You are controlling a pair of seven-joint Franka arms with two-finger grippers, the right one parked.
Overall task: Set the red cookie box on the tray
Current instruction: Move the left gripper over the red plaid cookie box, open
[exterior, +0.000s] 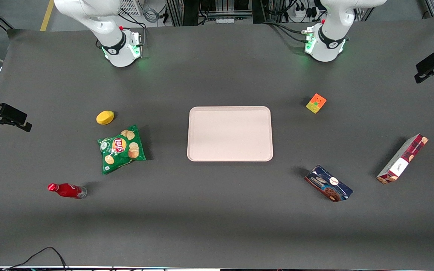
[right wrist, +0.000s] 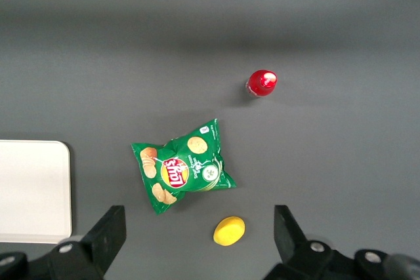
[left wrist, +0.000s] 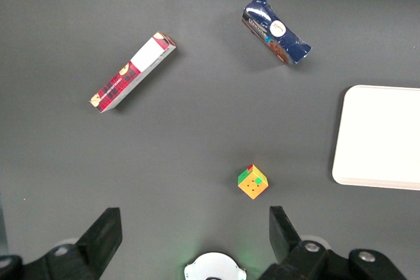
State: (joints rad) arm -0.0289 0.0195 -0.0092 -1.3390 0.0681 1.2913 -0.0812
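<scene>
Hovering high with fingers apart and nothing held, the claw (left wrist: 190, 234) has yet to reach the red box (exterior: 402, 159), probably lying on its side on the tabletop (exterior: 217, 210), well apart from the tray (exterior: 229, 133).

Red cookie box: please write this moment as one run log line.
red cookie box: on table, untouched | tray: bare | gripper: high above table, fingers open, holding nothing | phase: before approach

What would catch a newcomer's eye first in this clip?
The pale pink tray, bare at mid-table. Next, the red cookie box toward the working arm's end, with a dark blue cookie package between them, nearer the front camera. The left gripper hangs open, high above the table.
</scene>
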